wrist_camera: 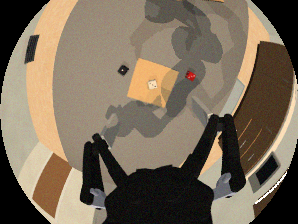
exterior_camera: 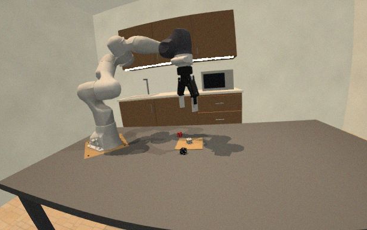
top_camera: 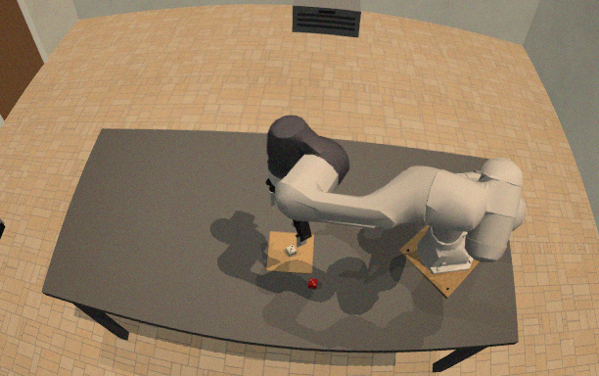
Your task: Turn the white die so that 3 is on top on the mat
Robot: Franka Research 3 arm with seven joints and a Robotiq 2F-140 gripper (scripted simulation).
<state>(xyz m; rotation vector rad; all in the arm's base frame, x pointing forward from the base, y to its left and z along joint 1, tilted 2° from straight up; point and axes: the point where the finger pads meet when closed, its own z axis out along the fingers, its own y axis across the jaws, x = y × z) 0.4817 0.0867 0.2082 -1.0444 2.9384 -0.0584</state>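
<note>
Working left to right across the wrist view.

Black die (exterior_camera: 183, 151) (wrist_camera: 123, 70): on the table (top_camera: 161, 196) (exterior_camera: 159, 185) (wrist_camera: 85, 75), just off the mat's edge. It needs no handling; I judge its place matters only as something a low finger could knock over. The arm hides it from the top view.

Mat (top_camera: 279, 264) (exterior_camera: 196, 145) (wrist_camera: 142, 67): looks flat on the table. It serves as the landing patch, so I would keep fingertips from catching its edge.

White die (top_camera: 291, 250) (exterior_camera: 189, 141) (wrist_camera: 152, 84): on the mat, well inside its edges, nothing on top of it. That leaves some margin for a roll or a re-grasp. Pips show, but too small for me to swear to the top number; I'd want that read before choosing a turn.

Gripper (top_camera: 287, 219) (exterior_camera: 188, 105) (wrist_camera: 154, 111): well above the mat, fingers spread wide, nothing between them. The height gives the wrist camera all three dice at once, and the spread should let the fingers pass either side of the die. Next move, as I judge it: line up with two opposite faces, then descend.

Red die (top_camera: 312, 283) (exterior_camera: 179, 135) (wrist_camera: 190, 76): on the table beyond the mat's other side, apart from it. A wide finger coming down that way could nudge it.
</note>
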